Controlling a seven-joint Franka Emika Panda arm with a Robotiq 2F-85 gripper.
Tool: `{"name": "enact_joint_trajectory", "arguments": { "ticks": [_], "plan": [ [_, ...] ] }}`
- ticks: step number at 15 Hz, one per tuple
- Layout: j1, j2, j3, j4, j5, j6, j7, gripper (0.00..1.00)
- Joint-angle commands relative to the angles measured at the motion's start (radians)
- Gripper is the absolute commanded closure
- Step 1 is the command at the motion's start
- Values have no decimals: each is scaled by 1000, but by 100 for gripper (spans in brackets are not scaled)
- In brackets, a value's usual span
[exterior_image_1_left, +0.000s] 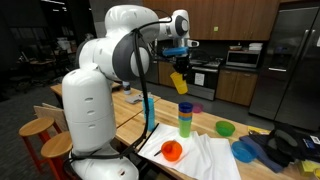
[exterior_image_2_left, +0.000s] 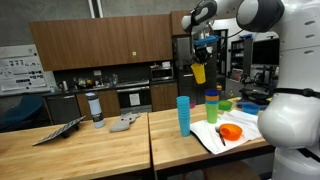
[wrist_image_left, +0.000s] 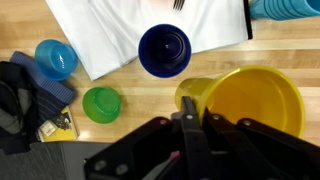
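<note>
High above the tabletop (exterior_image_1_left: 130, 105), in an exterior view, the gripper (exterior_image_1_left: 180, 62) was clamped on the rim of a yellow cup (exterior_image_1_left: 178, 82), which hung tilted in the air with nothing under it but open space. Below and slightly to its right stood a stack of cups (exterior_image_1_left: 185, 120) in mixed colours. An orange bowl (exterior_image_1_left: 172, 151) lay nearer on a white cloth (exterior_image_1_left: 205, 158), and a green bowl (exterior_image_1_left: 225, 128) and a blue bowl (exterior_image_1_left: 243, 150) sat farther right. In an exterior view from across the room, the gripper (exterior_image_2_left: 203, 48) held the yellow cup (exterior_image_2_left: 199, 72) well above the stack of cups (exterior_image_2_left: 212, 105), with a tall blue stack (exterior_image_2_left: 183, 115) to the left and the orange bowl (exterior_image_2_left: 231, 131) on the white cloth (exterior_image_2_left: 210, 140) to the right. In the wrist view, the gripper (wrist_image_left: 190, 112) pinched the near rim of the yellow cup (wrist_image_left: 245, 100), whose open mouth faced the camera. A dark blue cup (wrist_image_left: 164, 50) showed from above beside it, with the green bowl (wrist_image_left: 101, 104) and blue bowl (wrist_image_left: 54, 58) to the left on bare wood.
</note>
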Motion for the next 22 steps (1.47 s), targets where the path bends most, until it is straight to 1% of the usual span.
{"name": "enact_joint_trajectory", "arguments": {
  "ticks": [1, 4, 5, 6, 10, 15, 17, 22],
  "plan": [
    [16, -6, -16, -6, 1, -1, 3, 95],
    [16, -14, -16, -19, 1, 5, 11, 95],
    [16, -14, -16, -20, 1, 6, 13, 99],
    [18, -15, -16, -14, -13, 7, 3, 99],
    [14, -51, -21, -66, -40, 11, -30, 99],
    [-2, -152, -48, -210, -36, 37, -73, 99],
    [-13, -196, -66, -277, -5, 53, -86, 99],
    [-41, -281, -115, -407, 20, 80, -138, 99]
  ]
}}
